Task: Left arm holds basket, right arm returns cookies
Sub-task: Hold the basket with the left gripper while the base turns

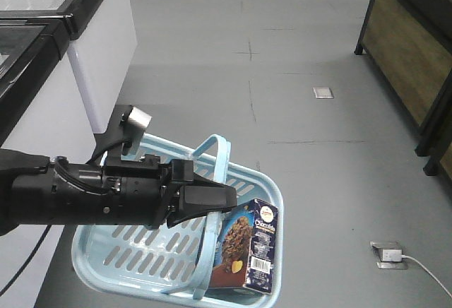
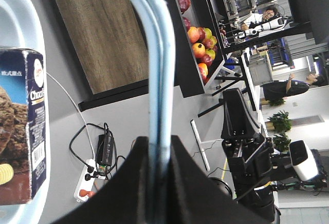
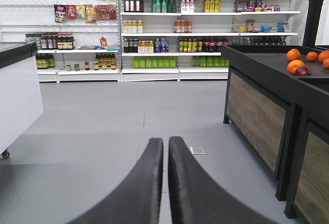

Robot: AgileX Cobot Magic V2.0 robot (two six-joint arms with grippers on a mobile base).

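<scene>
My left arm (image 1: 92, 191) reaches in from the left, and its left gripper (image 1: 224, 198) is shut on the hoop handle (image 1: 217, 174) of the light blue basket (image 1: 123, 251), holding it above the grey floor. In the left wrist view the handle (image 2: 157, 70) runs between the jaws of the left gripper (image 2: 159, 154). The navy cookies box (image 1: 251, 246) stands upright in the basket's right corner and also shows in the left wrist view (image 2: 23, 126). My right gripper (image 3: 165, 144) is shut and empty, pointing down the aisle; the right arm is not in the front view.
A white freezer cabinet (image 1: 56, 61) stands at the left. A dark produce stand (image 1: 417, 54) is at the right, with oranges (image 3: 295, 62) on top. Stocked shelves (image 3: 164, 23) line the far wall. A floor socket with a cable (image 1: 390, 255) lies at the right.
</scene>
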